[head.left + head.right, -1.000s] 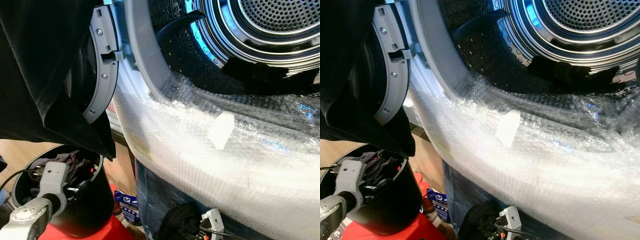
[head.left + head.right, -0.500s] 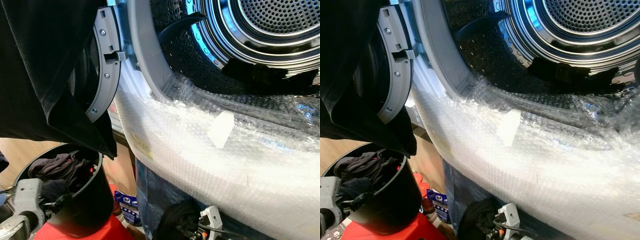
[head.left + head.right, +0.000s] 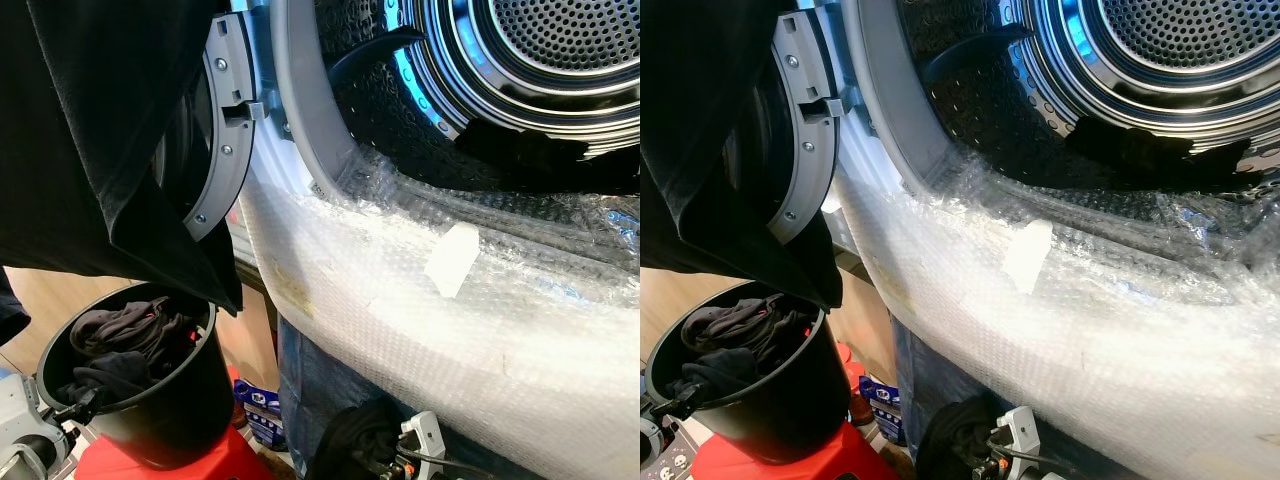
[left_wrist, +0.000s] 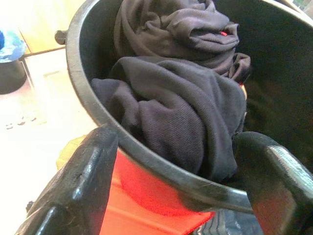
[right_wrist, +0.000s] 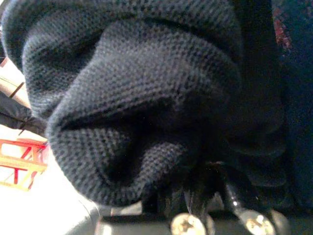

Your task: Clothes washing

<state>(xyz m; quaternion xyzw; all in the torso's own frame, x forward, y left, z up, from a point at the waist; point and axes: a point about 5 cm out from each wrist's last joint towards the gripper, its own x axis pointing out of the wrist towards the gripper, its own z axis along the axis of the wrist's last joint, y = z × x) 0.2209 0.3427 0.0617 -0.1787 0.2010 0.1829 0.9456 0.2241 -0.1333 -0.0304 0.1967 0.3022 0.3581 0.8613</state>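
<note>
Loading step in hand by the look of it, with washing left to shift. Down in the round black plastic bucket (image 4: 78, 83): a crumpled bundle of dark grey clothes (image 4: 181, 98), heaped against the near wall and spilling to the rim. No real long axis there, just a rounded wad, folds running roughly up and over.

Straddling that rim: the left pincer (image 4: 177, 139), spread apart, one finger outside the bucket, one inside beside the cloth, gripping nothing.

Under the bucket, a red stool (image 3: 190, 462). Above it, draped on the grey washer door (image 3: 225, 150), a black garment (image 3: 100, 150), long axis vertical, corner pointing down at the bucket.

Low by the bubble-wrapped washer front (image 3: 400, 300), the right pincer (image 3: 400, 455), buried in dark knitted cloth (image 5: 137, 98); grip hidden, cannot tell.

Next, probably: pinch the wad, lift clear, swing up to the open steel drum (image 3: 560, 40).
</note>
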